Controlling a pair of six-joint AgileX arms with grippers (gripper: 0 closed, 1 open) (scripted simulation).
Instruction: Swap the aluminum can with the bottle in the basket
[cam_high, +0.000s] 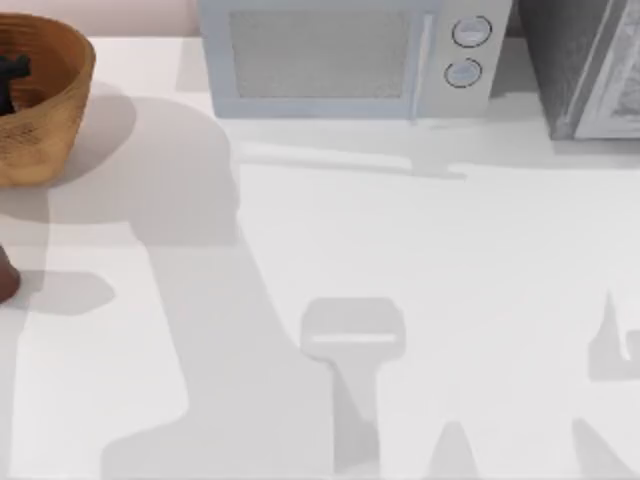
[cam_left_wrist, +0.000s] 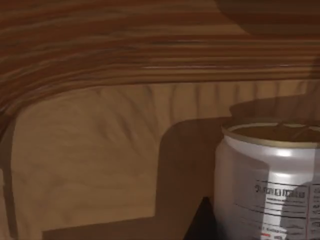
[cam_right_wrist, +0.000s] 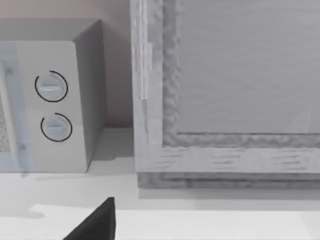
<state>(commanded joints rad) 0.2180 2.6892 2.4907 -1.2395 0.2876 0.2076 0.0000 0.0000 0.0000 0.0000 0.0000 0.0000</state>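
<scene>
The left end effector (cam_high: 12, 78) is reaching into the basket (cam_high: 62, 110) at the desk's far left corner; I cannot tell its grip. The aluminum can (cam_left_wrist: 272, 180) is light, smooth and easily dented, so squeezing its middle gently looks best.

One basket (cam_high: 45, 110), one aluminum can (cam_left_wrist: 270, 180), one bottle (cam_high: 6, 275), one microwave (cam_high: 350, 55)

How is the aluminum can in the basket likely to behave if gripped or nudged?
The aluminum can stands upright inside the basket. Its glossy round wall would probably be slippery and could dent under a hard squeeze. Being a cylinder, it would likely roll if tipped. It looks light, so a nudge might slide it across the basket floor.
</scene>
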